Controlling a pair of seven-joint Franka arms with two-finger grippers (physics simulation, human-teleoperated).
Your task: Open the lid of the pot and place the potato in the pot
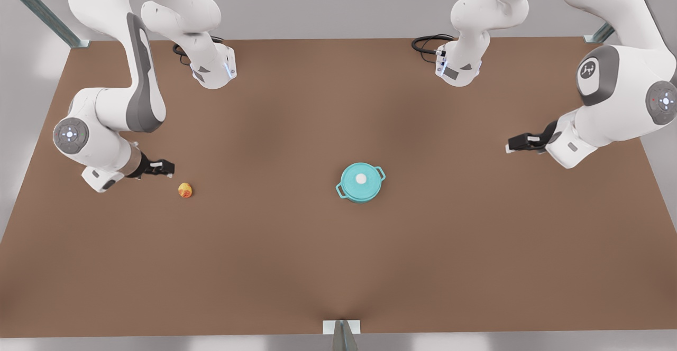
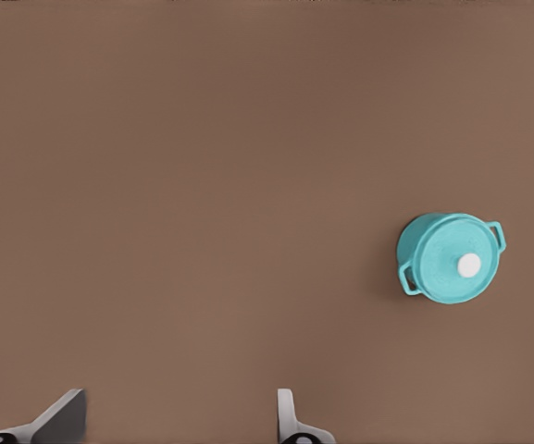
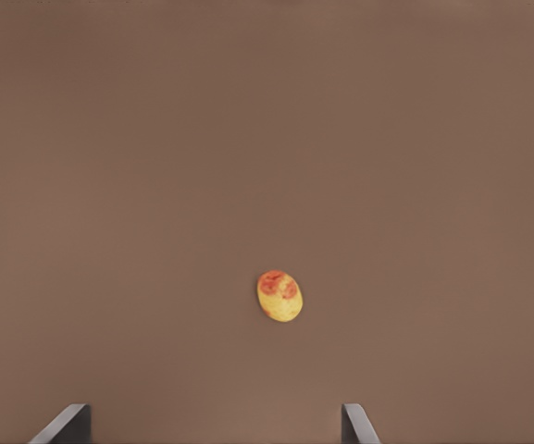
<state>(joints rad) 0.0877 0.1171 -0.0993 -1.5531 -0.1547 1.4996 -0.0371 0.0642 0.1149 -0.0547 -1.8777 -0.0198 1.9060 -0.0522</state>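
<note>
The teal pot (image 1: pixel 353 196) stands near the table's middle, with the pot lid (image 1: pixel 365 183) and its white knob resting on top. The left wrist view has the pot (image 2: pixel 409 278) and pot lid (image 2: pixel 442 254) off to one side and well ahead of my open left gripper (image 2: pixel 179 412). That gripper (image 1: pixel 512 144) hovers at the front view's right, far from the pot. The potato (image 1: pixel 185 190), yellow with orange-red patches, lies at the front view's left. My right gripper (image 1: pixel 168 169) hangs open just beside it, and the potato (image 3: pixel 279 295) sits ahead of that gripper (image 3: pixel 216 421) in its wrist view.
The brown table (image 1: pixel 296 266) spreads wide around both things. Two white arm bases (image 1: pixel 214 68) (image 1: pixel 457 68) with black cables stand at the far edge. Metal frame struts rise at the corners and a bracket (image 1: pixel 341 327) sits at the near edge.
</note>
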